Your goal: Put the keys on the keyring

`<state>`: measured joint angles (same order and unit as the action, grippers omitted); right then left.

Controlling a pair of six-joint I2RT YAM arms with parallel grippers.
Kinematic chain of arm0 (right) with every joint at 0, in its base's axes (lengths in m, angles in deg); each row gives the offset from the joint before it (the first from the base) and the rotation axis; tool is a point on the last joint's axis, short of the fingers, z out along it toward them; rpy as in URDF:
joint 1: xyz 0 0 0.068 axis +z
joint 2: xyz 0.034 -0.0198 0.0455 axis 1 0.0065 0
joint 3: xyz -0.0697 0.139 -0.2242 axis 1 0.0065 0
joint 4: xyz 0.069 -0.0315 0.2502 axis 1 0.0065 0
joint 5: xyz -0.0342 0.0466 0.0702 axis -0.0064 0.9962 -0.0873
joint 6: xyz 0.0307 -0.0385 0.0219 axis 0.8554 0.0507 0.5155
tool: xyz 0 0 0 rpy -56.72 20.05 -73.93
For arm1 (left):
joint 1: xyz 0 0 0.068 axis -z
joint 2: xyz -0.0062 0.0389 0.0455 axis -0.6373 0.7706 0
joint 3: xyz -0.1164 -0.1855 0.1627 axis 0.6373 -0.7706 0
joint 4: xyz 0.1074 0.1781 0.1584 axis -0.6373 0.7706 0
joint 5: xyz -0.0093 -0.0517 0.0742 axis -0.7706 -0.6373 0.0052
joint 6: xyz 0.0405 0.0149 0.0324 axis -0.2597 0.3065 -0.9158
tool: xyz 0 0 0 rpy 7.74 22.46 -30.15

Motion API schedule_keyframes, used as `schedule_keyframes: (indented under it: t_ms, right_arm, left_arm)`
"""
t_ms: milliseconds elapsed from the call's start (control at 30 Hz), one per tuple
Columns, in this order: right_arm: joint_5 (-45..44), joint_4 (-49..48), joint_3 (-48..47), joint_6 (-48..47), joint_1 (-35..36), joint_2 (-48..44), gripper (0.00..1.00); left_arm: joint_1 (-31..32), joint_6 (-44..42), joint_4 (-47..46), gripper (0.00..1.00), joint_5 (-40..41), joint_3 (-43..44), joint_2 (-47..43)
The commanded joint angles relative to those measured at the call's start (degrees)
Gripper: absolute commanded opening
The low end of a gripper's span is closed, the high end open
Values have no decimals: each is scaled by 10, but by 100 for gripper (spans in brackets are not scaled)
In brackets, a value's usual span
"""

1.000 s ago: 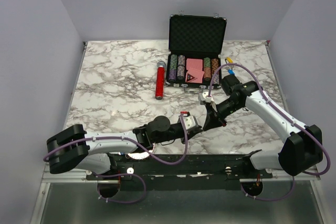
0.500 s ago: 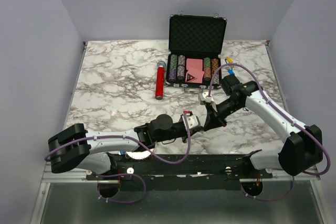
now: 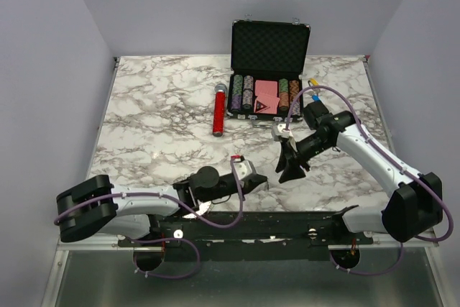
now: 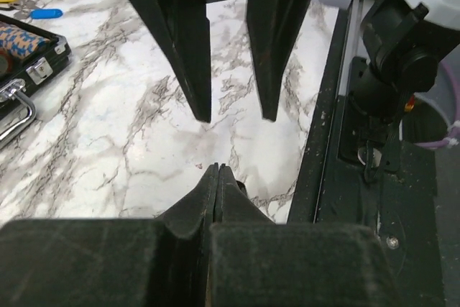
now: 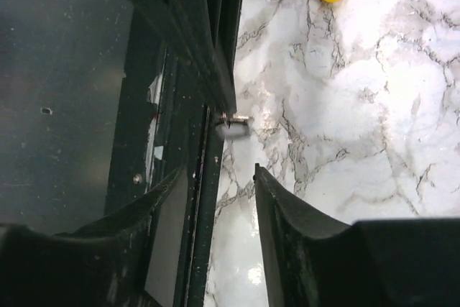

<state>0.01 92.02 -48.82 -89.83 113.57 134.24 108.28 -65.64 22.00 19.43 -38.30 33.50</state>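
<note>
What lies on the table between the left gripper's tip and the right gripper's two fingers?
Nothing. In the left wrist view, only bare marble table shows between the shut left gripper and the open right gripper.

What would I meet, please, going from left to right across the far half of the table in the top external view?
red cylinder → black case of poker chips → keys with blue and yellow heads
</note>
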Motion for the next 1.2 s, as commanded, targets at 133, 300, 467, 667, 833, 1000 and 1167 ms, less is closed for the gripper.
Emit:
schedule_keyframes:
  t_ms: [133, 300, 467, 667, 833, 1000, 1167]
  right_arm:
    - [69, 3, -49, 12, -7, -8, 55]
    - [129, -10, -67, 4, -7, -9, 55]
    - [145, -39, -89, 55, -8, -3, 54]
    - [137, -112, -83, 155, -7, -33, 52]
    - [134, -143, -81, 206, -7, -50, 48]
    - [141, -153, -73, 216, -7, -47, 38]
    - [143, -164, -61, 223, -7, -46, 32]
  left_arm:
    - [-6, 94, -442, 0, 93, -163, -20]
    - [-6, 98, -487, 0, 87, -142, -20]
    - [-6, 83, -487, 0, 83, -94, -23]
    - [-6, 75, -488, 0, 87, -72, -20]
    - [-7, 81, -487, 0, 87, -69, -16]
    - [-6, 80, -488, 0, 88, -70, -19]
    - [-6, 82, -488, 0, 87, -69, -19]
